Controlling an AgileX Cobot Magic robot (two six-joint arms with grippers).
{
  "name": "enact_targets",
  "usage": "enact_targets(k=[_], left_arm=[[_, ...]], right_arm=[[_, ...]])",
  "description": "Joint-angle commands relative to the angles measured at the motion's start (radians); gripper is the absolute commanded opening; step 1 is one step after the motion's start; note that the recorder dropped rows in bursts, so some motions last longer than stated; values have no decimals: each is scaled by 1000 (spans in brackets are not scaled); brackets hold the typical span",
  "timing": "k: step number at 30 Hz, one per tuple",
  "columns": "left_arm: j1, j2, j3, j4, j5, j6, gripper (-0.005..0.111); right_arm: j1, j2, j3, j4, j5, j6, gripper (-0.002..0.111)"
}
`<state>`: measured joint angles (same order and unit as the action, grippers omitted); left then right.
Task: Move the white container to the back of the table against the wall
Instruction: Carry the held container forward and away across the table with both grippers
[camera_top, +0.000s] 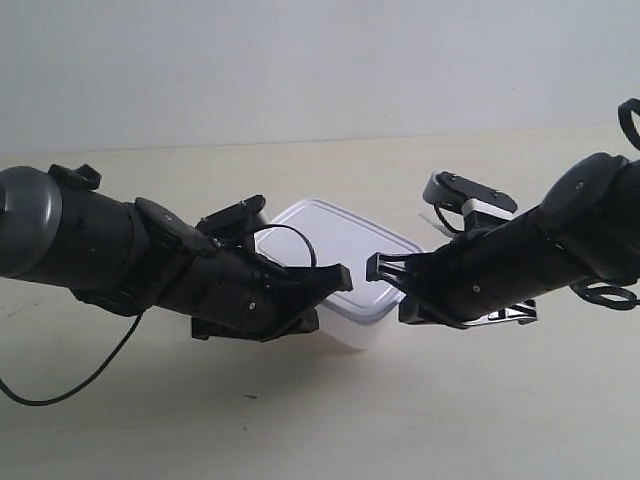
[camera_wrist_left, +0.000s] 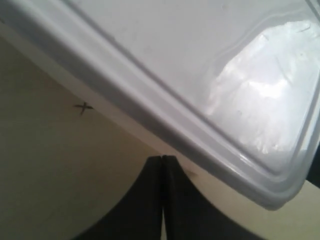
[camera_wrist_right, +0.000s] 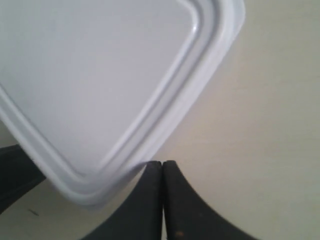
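Table (camera_top: 320, 430): left gripper (camera_wrist_left: 162, 162) and right gripper (camera_wrist_right: 162, 167), both pressed together, flank white container's near corner at about 7 and 4 o'clock; unequal pushing could spin it.

Soft, even light from above, fairly bright. Faint diffuse shadows on the table (camera_top: 330, 420) beneath both arms. Exterior view slightly grainy. Wrist views blurred at close range; broad glare patch on the white container (camera_wrist_left: 260, 90) in left wrist view.

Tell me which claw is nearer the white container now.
Right, marginally. The right claw, shut, has its tips against the lid rim of the white container, near a corner. The left claw, also shut, looks just short of the rim's long side.
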<state>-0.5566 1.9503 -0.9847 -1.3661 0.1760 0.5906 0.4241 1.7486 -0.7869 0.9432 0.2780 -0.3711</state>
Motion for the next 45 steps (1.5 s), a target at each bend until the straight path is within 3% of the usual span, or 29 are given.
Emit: enact_targets(k=[1,19,34,45], left_arm=[[2,1,-7,2,16,12,0],[2,-37,3,73,64,22,0],[60,-37,3,75,-2,36,0],[74,28,-99,81,13,61,0]], right_arm=[[1,33,-21,-22,-29,-4,0],[-6,137,-217,-24,-34,16,0],[-54,253,-376,-28,-17,59,0],[-60,289,-450,-66,-10,81,0]])
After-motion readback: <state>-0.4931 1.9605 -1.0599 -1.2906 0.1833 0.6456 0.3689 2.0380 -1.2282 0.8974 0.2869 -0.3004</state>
